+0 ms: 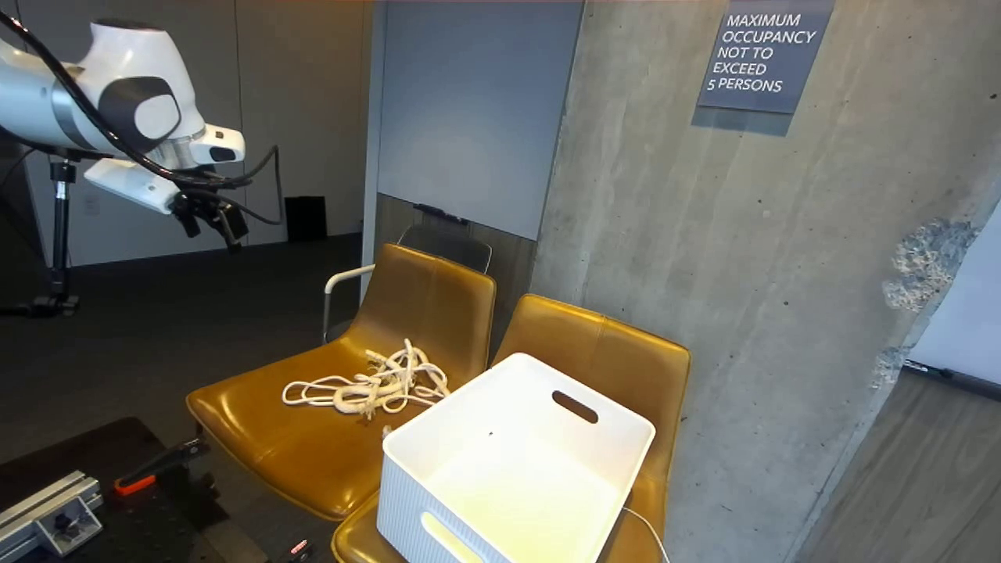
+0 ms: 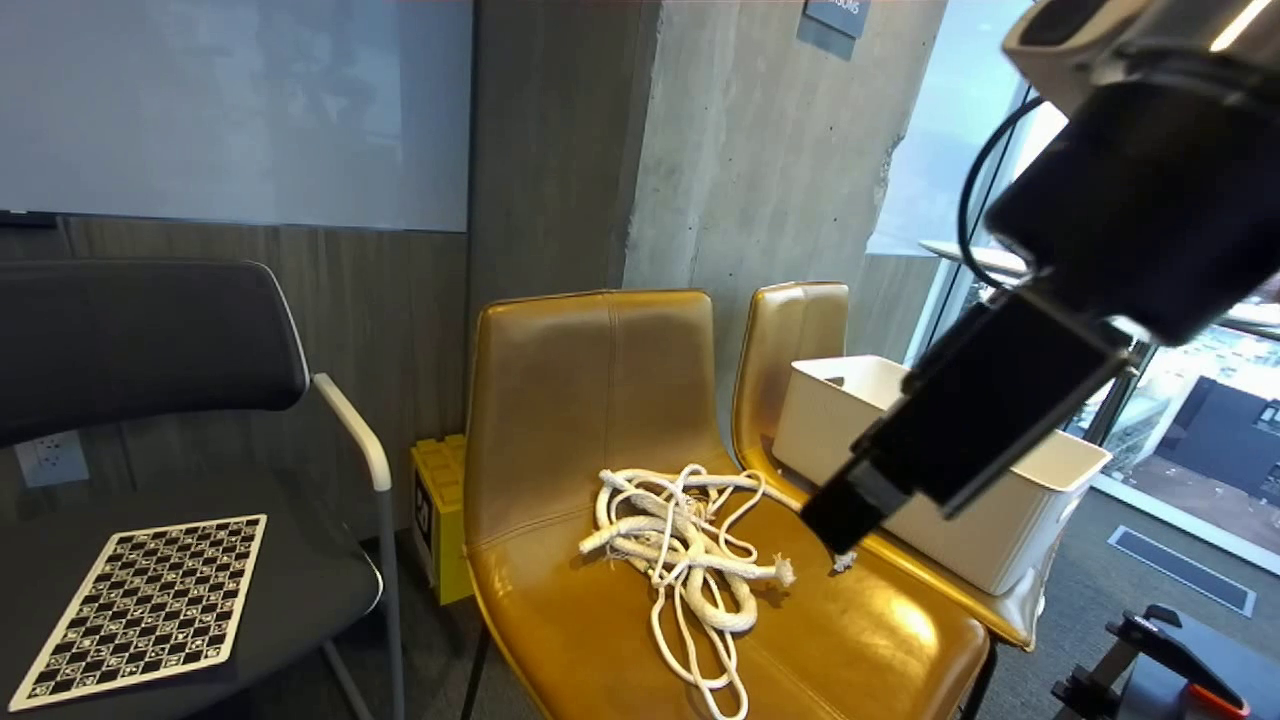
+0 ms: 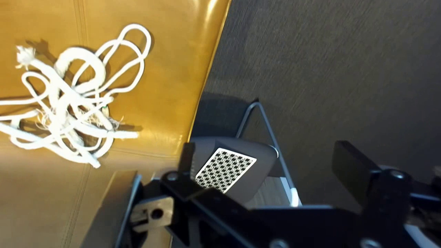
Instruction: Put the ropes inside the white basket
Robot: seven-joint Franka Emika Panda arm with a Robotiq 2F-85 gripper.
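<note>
The ropes [image 1: 387, 385] are a loose cream-white tangle on the seat of a tan chair. They show in both exterior views, also here [image 2: 690, 550], and at the left of the wrist view [image 3: 69, 100]. The white basket [image 1: 512, 407] stands on the neighbouring tan chair, open side up, with no rope seen inside. Its ribbed side shows in an exterior view [image 2: 825, 425], partly hidden by my gripper. My gripper [image 1: 213, 231] is in the air, higher than the seats and apart from the ropes. In the wrist view its fingers [image 3: 265, 151] are wide apart with nothing between them.
The tan chair's backrest [image 2: 590, 400] rises behind the ropes. A dark chair [image 2: 300, 540] with a checkerboard [image 2: 150, 605] stands beside it. A concrete wall [image 1: 743, 274] is behind the chairs. A dark table with a clamp [image 1: 160, 465] is at the lower left.
</note>
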